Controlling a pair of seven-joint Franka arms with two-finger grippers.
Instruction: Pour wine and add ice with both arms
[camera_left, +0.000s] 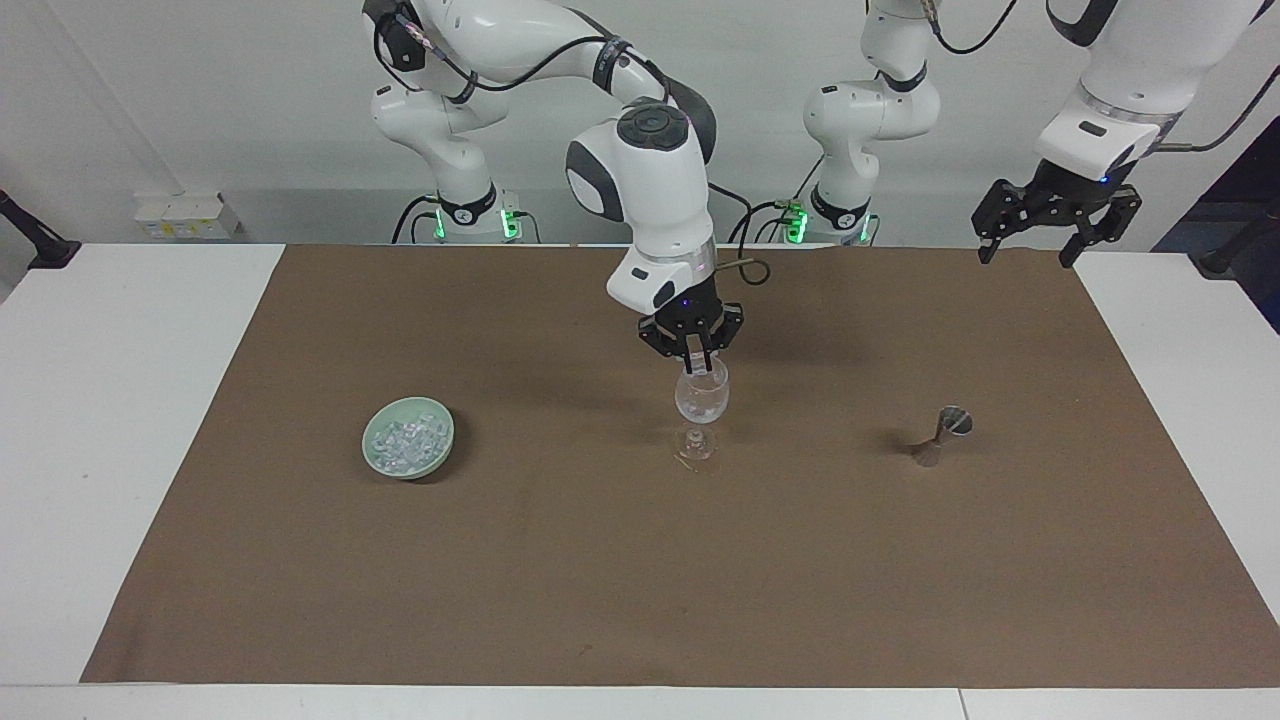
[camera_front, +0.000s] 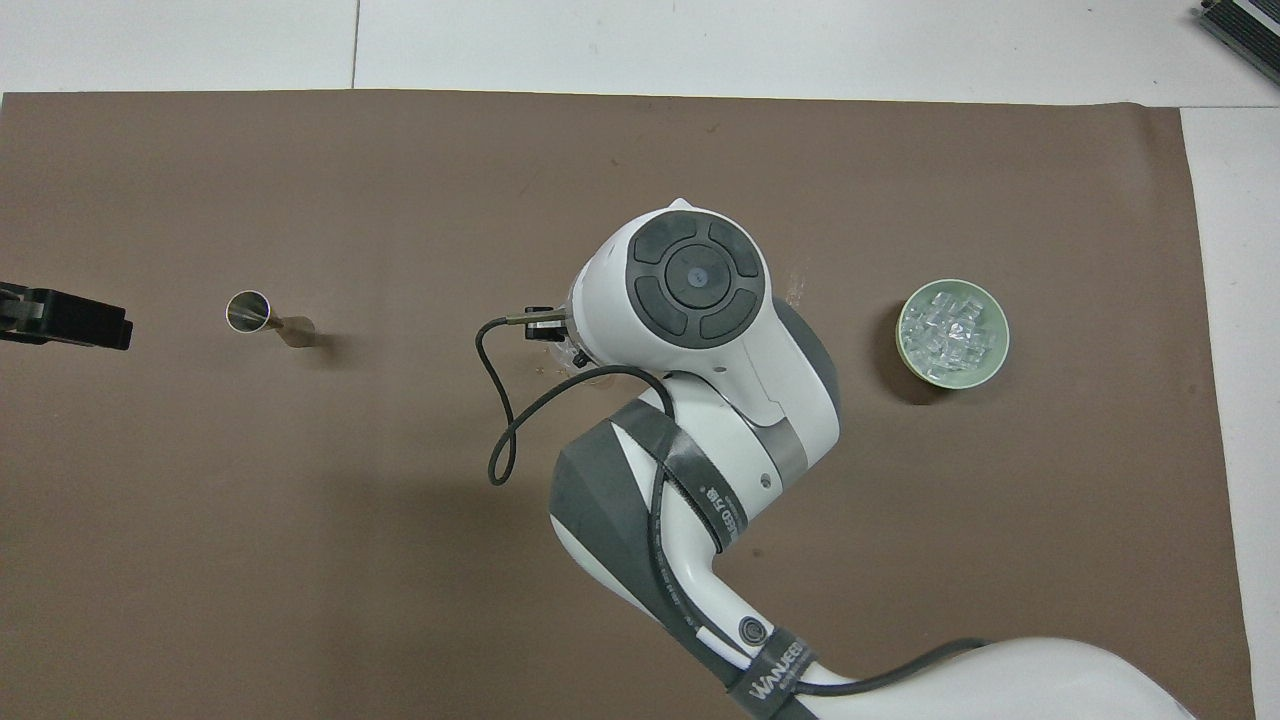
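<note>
A clear stemmed wine glass (camera_left: 702, 400) stands mid-table with pale chunks in its bowl. My right gripper (camera_left: 697, 366) hangs point-down right over its rim, fingers close together on a small pale piece of ice. In the overhead view the right arm (camera_front: 700, 300) hides most of the glass. The ice (camera_left: 405, 440) lies heaped in a pale green bowl (camera_left: 366, 442) toward the right arm's end, also in the overhead view (camera_front: 950, 330). My left gripper (camera_left: 1040, 240) is open and empty, raised over the mat's edge at the left arm's end, where that arm waits.
A small metal jigger (camera_left: 945, 432) stands on the brown mat (camera_left: 600, 560) between the glass and the left arm's end; it also shows in the overhead view (camera_front: 262, 318). White table borders the mat at both ends.
</note>
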